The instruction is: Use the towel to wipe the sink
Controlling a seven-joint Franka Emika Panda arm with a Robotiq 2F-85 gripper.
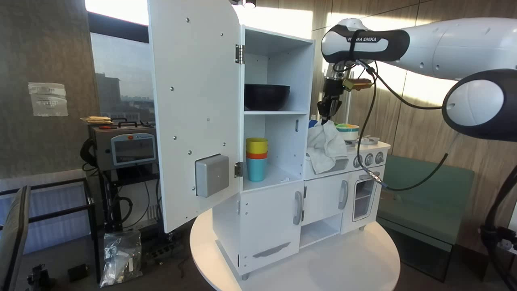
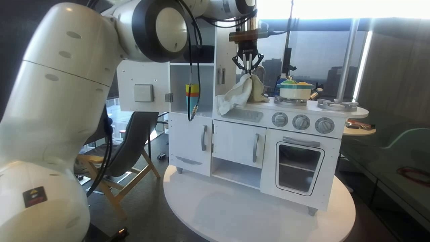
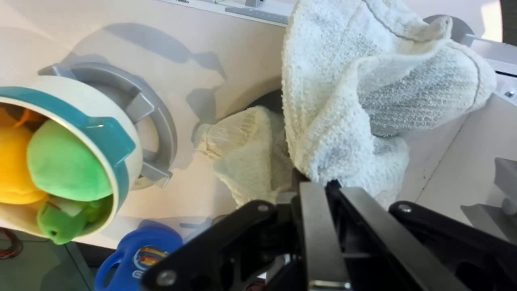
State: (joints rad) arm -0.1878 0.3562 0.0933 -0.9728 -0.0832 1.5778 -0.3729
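The white towel hangs in folds in both exterior views (image 1: 328, 145) (image 2: 235, 95) and fills the upper middle of the wrist view (image 3: 335, 93). My gripper (image 1: 324, 119) is shut on the towel's top, with its fingers pointing down, as an exterior view (image 2: 248, 72) and the wrist view (image 3: 330, 186) show. The towel hangs over the sink area at the tall cabinet's side of the counter, and one part drapes over the front edge. The sink's grey ribbed front (image 2: 247, 115) shows below the towel. Its basin is mostly hidden; a dark curved edge (image 3: 268, 101) shows beside the towel.
A white and teal pot (image 3: 101, 129) with toy food stands on a burner beside the towel. A blue bottle (image 3: 149, 246) stands behind the counter top. The tall cabinet (image 1: 278, 151) with its open door (image 1: 198, 101) adjoins the sink. A grey faucet (image 2: 259, 72) stands behind the towel.
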